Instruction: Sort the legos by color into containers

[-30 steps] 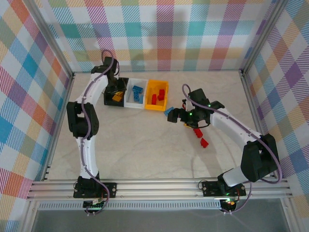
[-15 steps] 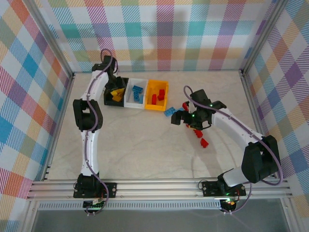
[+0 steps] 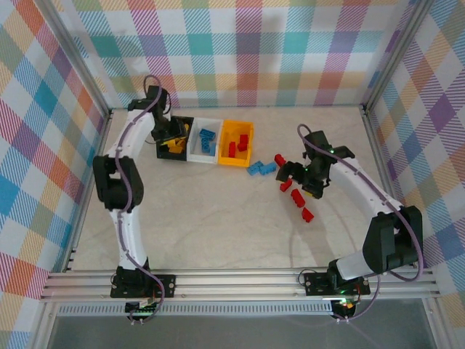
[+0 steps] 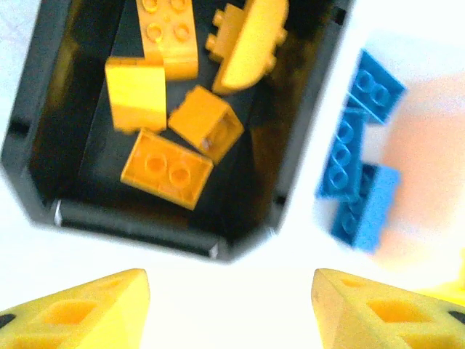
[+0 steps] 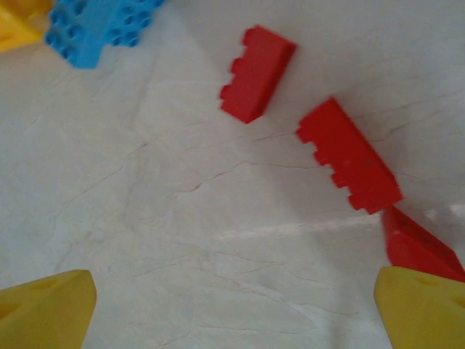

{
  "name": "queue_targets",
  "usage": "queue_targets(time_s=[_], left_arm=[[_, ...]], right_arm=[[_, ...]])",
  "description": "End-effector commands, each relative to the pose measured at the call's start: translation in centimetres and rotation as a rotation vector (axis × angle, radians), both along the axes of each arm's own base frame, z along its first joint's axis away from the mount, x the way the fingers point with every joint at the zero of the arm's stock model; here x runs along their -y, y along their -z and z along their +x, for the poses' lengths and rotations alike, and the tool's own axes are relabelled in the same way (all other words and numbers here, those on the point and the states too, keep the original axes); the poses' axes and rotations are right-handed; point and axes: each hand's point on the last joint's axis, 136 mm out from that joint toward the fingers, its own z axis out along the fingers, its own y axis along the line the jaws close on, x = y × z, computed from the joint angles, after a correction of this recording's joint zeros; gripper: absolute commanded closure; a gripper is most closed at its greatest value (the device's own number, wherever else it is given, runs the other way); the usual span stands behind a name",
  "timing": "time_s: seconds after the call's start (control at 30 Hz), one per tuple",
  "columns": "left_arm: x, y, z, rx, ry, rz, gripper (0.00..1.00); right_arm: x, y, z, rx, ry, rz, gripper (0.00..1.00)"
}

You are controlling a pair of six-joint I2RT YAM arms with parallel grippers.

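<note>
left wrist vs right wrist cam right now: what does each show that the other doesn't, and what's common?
Left wrist: the black bin holding yellow bricks, and beside it the white bin with three blue bricks.
Right wrist: three loose red bricks on the bare table, plus a blue lego at the top left edge.
Common: each view has its own yellow fingertips at the bottom corners. The left gripper and right gripper are both open, with nothing between the jaws.

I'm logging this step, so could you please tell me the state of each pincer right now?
Left pincer: open, empty, over the black bin.
Right pincer: open, empty, over red legos.
</note>
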Motion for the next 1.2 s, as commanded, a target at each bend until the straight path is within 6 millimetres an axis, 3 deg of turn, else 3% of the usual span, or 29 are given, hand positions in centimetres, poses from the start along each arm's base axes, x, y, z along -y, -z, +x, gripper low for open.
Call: queue_targets(time_s=[0.0,0.23,0.37,0.67,0.87,1.17], left_arm=[[2.0,-3.9,-3.0,0.078,0.048,-0.056,0.38],[2.7,-2.1,-10.6,0.029,0.054,-0.115,0.36],[2.2,-1.1,-13.0,0.0,0.062,-0.106,0.35],[1.8,-1.8,-14.0,0.004,0.065,-0.091,0.33],[1.7,-1.6,-14.4,-0.006,0.06,-0.089,0.32],[1.3,-1.1,-15.8,-0.02,0.047,-0.083,0.32]], right_arm=[[1.1,1.0,-0.9,-0.06,0.022,-0.01,0.03],[2.4,3.5,-0.1,-0.126,-0.239,-0.168,0.04],[2.7,4.8,1.1,-0.152,-0.313,-0.214,0.12],[2.8,6.7,3.5,-0.166,-0.412,-0.265,0.29],[2.5,8.4,3.0,-0.211,-0.412,-0.24,0.36],[2.6,9.7,2.0,-0.238,-0.407,-0.234,0.56]])
